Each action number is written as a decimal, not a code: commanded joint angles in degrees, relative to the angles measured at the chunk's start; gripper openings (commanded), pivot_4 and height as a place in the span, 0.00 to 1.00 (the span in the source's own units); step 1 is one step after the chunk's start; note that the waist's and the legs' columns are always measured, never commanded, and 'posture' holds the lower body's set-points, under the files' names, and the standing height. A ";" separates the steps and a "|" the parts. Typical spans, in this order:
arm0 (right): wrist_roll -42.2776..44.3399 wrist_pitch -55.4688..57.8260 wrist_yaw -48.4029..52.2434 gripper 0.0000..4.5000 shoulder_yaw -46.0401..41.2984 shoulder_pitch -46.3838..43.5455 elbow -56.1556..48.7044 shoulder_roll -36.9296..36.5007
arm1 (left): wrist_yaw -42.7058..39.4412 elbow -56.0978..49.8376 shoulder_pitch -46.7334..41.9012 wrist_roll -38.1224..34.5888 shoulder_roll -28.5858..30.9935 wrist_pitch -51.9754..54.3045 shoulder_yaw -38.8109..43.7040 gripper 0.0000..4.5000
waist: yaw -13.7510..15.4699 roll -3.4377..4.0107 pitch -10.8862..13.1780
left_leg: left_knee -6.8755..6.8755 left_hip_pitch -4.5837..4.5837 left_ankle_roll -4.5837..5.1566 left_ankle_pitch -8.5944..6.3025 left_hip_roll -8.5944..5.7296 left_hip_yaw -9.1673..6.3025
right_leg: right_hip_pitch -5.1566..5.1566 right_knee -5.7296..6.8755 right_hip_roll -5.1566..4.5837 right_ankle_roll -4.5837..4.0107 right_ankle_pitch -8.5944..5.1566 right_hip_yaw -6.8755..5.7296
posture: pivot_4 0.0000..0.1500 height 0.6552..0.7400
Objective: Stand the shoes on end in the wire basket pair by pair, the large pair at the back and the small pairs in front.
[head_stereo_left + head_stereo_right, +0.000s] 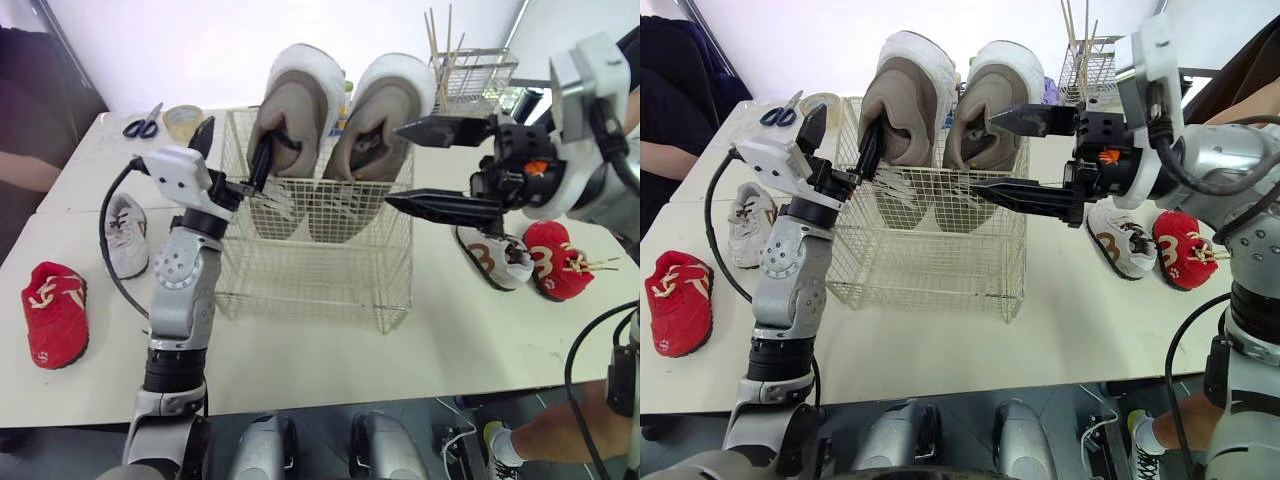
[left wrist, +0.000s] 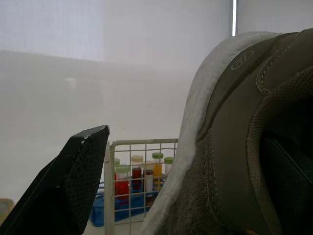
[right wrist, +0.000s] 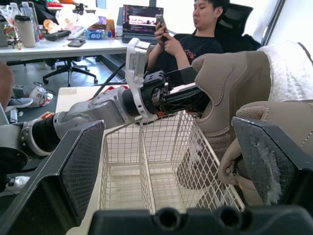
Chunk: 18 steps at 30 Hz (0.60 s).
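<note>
**Operator:** Where is the large pair, and why there?

**Technician:** The left large shoe (image 1: 290,105) and the right large shoe (image 1: 385,110) stand heels up, side by side, against the back of the wire basket (image 1: 320,275). This position leaves the front part free for the small pairs.

**Operator:** State of the left gripper?

**Technician:** The left gripper (image 1: 238,130) is spread wide. One finger is inside the mouth of the left large shoe. The other is outside the basket's left wall, apart from the shoe. It clamps nothing. Judgement: the inner finger props the shoe upright.

**Operator:** And the right gripper?

**Technician:** The right gripper (image 1: 393,165) is also spread wide and holds nothing. Its fingers are one above the other, with the upper tip at the mouth of the right large shoe. Judgement: it guards that shoe against tipping.

**Operator:** Where are the small shoes?

**Technician:** All four lie on the table (image 1: 330,370). A red shoe (image 1: 55,310) and a white shoe (image 1: 125,235) are left of the basket. A white shoe with brown trim (image 1: 490,255) and a second red shoe (image 1: 560,260) are to its right. Each colour appears once on each side, so each arm can probably reach one shoe of a pair.
</note>
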 commanded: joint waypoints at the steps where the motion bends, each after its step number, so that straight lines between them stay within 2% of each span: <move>1: -0.10 -1.31 0.86 1.00 -1.66 0.15 -0.08 -0.13 | -1.03 -6.46 -0.37 -5.24 2.03 4.64 2.59 0.99 | 0.09 -0.01 0.04 | -0.01 -0.01 0.00 0.00 0.00 0.00 | -0.02 0.01 0.00 0.00 0.00 0.00 | 1.00 1.00; 8: -1.47 -2.10 2.48 1.00 -1.66 0.90 1.39 0.07 | -3.93 -16.46 1.77 -25.41 12.78 25.34 9.21 0.99 | -0.03 -0.06 0.18 | -0.02 -0.13 -0.01 0.01 0.03 -0.03 | -0.15 0.02 0.01 0.01 0.00 -0.02 | 1.00 1.00; 13: -2.86 -2.58 3.05 1.00 -2.15 1.46 3.13 -0.35 | -7.70 -16.18 3.92 -40.09 23.08 37.58 15.71 0.99 | 0.01 -0.14 0.26 | -0.01 -0.12 -0.07 0.04 0.01 -0.04 | -0.14 0.02 0.02 0.01 -0.01 -0.02 | 1.00 1.00; 16: -3.40 -2.37 3.25 1.00 -3.30 2.38 3.73 -1.47 | -11.00 -14.79 4.39 -43.44 28.34 40.88 17.96 0.99 | 0.20 -0.20 0.39 | -0.01 -0.14 -0.13 0.07 0.00 -0.04 | -0.14 0.02 0.02 0.01 -0.01 -0.03 | 1.00 1.00; 18: -4.03 -2.38 3.10 1.00 -4.03 3.30 3.85 -2.43 | -13.68 -13.01 4.56 -50.01 32.28 45.84 19.77 0.99 | 0.25 -0.21 0.45 | -0.01 -0.17 -0.16 0.09 -0.03 -0.05 | -0.14 0.00 0.01 0.00 -0.02 -0.03 | 1.00 1.00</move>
